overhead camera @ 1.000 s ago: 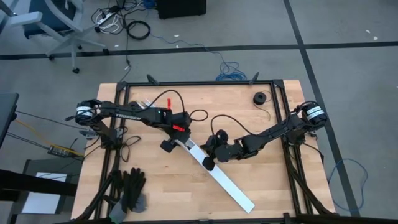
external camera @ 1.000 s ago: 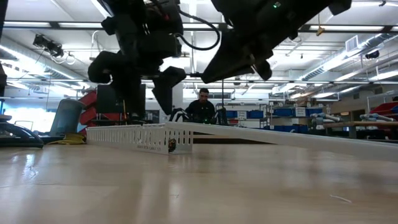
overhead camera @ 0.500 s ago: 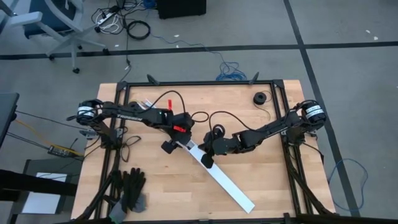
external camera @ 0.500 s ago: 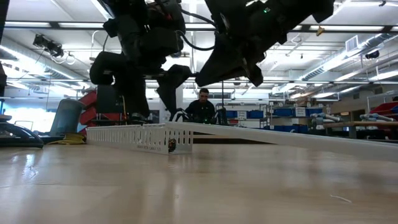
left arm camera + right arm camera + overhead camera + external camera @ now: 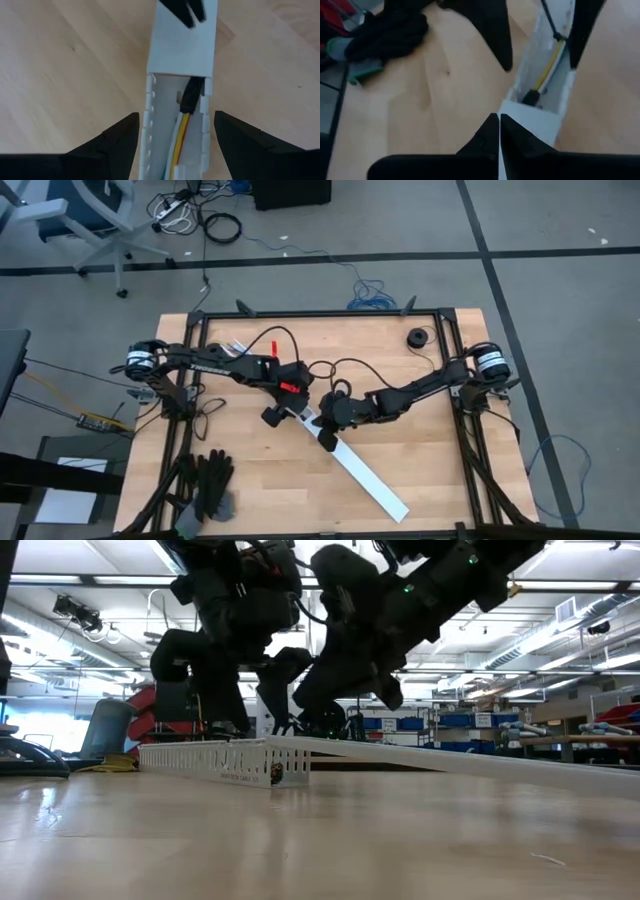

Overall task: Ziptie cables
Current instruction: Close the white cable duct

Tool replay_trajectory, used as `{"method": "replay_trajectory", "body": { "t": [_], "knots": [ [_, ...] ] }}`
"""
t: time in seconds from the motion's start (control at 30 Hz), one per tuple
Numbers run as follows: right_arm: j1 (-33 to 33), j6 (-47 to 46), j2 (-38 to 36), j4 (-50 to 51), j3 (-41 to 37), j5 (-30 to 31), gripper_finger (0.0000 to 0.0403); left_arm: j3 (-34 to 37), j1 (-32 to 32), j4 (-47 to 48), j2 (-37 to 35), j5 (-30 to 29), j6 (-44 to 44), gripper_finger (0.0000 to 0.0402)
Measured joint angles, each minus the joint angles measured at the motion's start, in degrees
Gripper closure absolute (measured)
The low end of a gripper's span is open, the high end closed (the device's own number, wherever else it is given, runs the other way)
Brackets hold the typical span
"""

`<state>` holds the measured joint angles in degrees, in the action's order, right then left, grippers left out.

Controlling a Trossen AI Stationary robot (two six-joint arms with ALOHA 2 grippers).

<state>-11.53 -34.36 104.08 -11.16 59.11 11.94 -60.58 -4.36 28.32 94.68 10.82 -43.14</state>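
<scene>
On the wooden table [image 5: 250, 480], a long white slotted channel [image 5: 182, 55] lies slantwise. The left gripper [image 5: 175, 135] straddles its open end, fingers spread either side, holding nothing. The cables [image 5: 180, 131], yellow and red with a dark plug, lie inside the channel. Just beyond, the right gripper [image 5: 499, 131], pinched shut and empty, hovers over the channel's covered part. Closing squarely should avoid pinching wires.

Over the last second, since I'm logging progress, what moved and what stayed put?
The right gripper, shut, slid along the white channel toward the left gripper, whose open fingers straddle the channel's slotted end and narrowed slightly. Nothing was grasped or released. The channel, the cables inside it and the black gloves stayed put.
</scene>
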Motion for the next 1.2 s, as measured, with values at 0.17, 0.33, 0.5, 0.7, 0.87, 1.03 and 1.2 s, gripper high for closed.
{"method": "replay_trajectory", "body": {
  "t": [0.17, 0.33, 0.5, 0.7, 0.87, 1.03, 1.2],
  "knots": [
    [0.00, 0.19, 0.01, 0.09, -0.02, 0.86, 0.0403, -0.11, -0.02, 0.79, 0.83, 0.03, 0.10, 0.0167],
    [0.00, -0.47, 0.01, 0.85, -0.02, -0.01, 0.0403, -0.04, 0.00, 1.20, 2.27, 0.02, 0.21, 0.0167],
    [0.00, -0.54, 0.01, 0.86, -0.02, -0.26, 0.0403, -0.04, 0.00, 0.46, 2.53, -0.01, 0.25, 0.0167],
    [0.00, -0.51, 0.01, 0.83, -0.02, -0.70, 0.0403, -0.04, 0.00, -0.36, 2.53, -0.27, 0.11, 0.0168],
    [0.00, -0.49, 0.01, 0.87, -0.02, -0.70, 0.0403, -0.04, 0.00, -0.40, 2.53, -0.89, 0.12, 0.0168],
    [0.00, -0.47, 0.01, 0.90, -0.02, -0.70, 0.0402, -0.04, -0.02, -1.85, 2.53, -1.26, 0.12, 0.0168],
    [0.00, -0.45, -0.01, 0.90, -0.02, -0.70, 0.0402, -0.04, 0.00, -2.30, 2.53, -2.79, 0.01, 0.0168]
  ]
}}
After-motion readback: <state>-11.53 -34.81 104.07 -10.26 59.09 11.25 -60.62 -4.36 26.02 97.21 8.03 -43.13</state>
